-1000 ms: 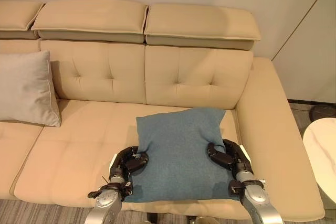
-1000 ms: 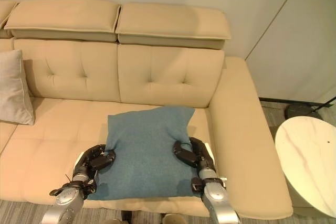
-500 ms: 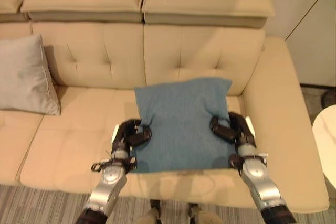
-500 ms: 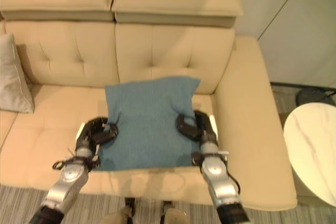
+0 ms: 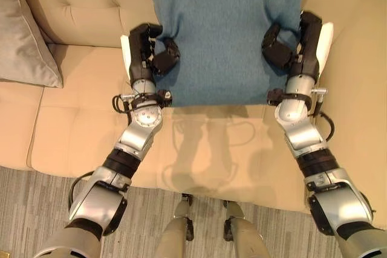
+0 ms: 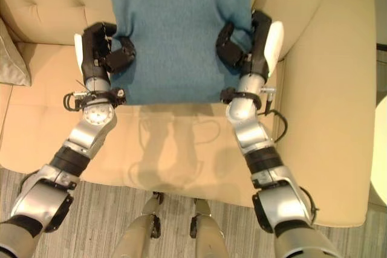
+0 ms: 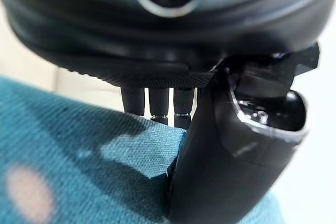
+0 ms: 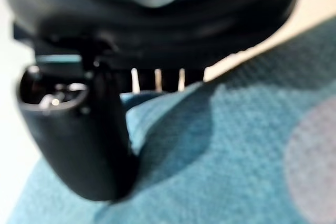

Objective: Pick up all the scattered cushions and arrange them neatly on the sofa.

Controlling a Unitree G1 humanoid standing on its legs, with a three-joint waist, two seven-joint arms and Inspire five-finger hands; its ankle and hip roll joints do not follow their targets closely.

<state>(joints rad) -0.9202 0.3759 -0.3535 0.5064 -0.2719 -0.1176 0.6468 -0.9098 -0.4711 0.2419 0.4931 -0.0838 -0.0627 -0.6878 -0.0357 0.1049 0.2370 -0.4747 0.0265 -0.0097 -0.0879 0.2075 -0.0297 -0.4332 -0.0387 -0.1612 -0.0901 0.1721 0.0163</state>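
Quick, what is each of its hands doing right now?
Left hand: closed on the blue cushion's left edge.
Right hand: closed on the cushion's right edge.

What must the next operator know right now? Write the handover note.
Left hand: shut on the blue cushion, pinching its left edge.
Right hand: shut on the cushion's right edge.
Blue cushion: held up between both hands, in front of the sofa backrest, clear of the seat.
Grey cushion: leaning on the sofa to the left.
Left to do: set the blue cushion against the backrest and let go.
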